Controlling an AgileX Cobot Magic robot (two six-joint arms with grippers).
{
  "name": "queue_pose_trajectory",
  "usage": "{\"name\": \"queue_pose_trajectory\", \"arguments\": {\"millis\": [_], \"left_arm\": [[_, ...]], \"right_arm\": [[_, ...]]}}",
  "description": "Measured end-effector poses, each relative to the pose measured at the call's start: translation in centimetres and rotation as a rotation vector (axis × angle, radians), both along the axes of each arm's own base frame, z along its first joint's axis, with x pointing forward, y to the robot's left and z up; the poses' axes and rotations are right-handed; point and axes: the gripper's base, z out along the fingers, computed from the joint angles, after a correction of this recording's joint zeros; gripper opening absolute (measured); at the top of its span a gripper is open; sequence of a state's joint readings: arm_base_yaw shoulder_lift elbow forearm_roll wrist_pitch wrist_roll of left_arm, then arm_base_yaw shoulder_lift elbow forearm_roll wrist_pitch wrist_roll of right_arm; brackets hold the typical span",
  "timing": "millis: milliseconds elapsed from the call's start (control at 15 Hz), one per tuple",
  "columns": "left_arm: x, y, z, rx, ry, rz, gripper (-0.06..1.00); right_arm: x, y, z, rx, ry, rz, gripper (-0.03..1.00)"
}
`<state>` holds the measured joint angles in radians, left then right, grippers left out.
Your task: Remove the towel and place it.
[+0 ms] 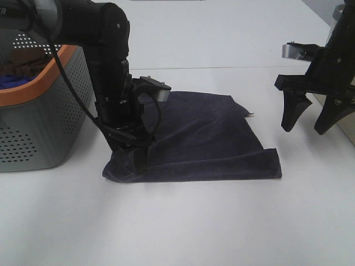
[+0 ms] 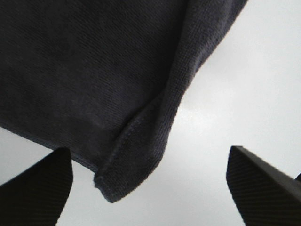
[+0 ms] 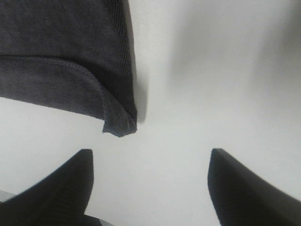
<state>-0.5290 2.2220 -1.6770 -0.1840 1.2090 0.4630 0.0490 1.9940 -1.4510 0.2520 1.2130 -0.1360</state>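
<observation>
The towel [image 1: 202, 138], a dark navy-charcoal cloth, is shown spread flat on the white table [image 1: 183, 227], its near edge folded over into a narrow band. The left gripper [image 1: 128, 158] is seen lowered onto the towel's near corner on the basket side; in the left wrist view the towel [image 2: 94, 80] is shown with a hemmed corner lying between the two fingers [image 2: 40, 188], which are held wide apart with bare table between them, and no cloth is clamped. The right gripper [image 1: 317, 119] is shown raised above the table, just beyond the towel's edge on the side away from the left gripper, apart from the cloth. In the right wrist view its fingers [image 3: 56, 193] are likewise spread apart, and a folded, stitched corner of the towel [image 3: 66, 61] is seen ahead of them, offset toward one finger and untouched. A grey perforated basket [image 1: 47, 116] with an orange rim is seen just behind the left arm, with a brown cloth [image 1: 28, 61] and a bright blue cloth [image 1: 14, 80] inside it.
</observation>
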Motion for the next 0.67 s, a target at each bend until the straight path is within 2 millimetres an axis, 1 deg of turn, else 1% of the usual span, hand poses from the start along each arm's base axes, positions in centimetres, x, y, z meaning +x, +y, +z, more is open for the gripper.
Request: {"name": "queue_pose_trajectory", "arguments": {"millis": [133, 333, 400, 533, 600, 667], "left_arm": [[1.3, -0.7, 2.1, -0.04, -0.07, 0.024, 0.84], [3.0, -1.8, 7.0, -0.126, -0.194, 0.174, 0.84], [3.3, -2.0, 9.0, -0.163, -0.232, 0.231, 0.84], [3.6, -2.2, 12.1, -0.223, -0.294, 0.295, 0.84], [3.8, -2.2, 13.4, -0.25, -0.326, 0.309, 0.84], [3.9, -2.0, 14.3, -0.265, -0.346, 0.315, 0.84]], "right_arm": [[-0.4, 0.0, 2.0, 0.004, -0.055, -0.002, 0.61], [-1.4, 0.0, 5.7, 0.01, -0.151, -0.02, 0.61], [-1.9, -0.1, 7.2, 0.012, -0.194, -0.024, 0.61], [-2.2, 0.0, 10.3, 0.027, -0.291, -0.037, 0.61], [-2.3, 0.2, 11.9, 0.047, -0.343, -0.042, 0.61], [-2.3, 0.3, 13.4, 0.069, -0.391, -0.041, 0.61]]}}
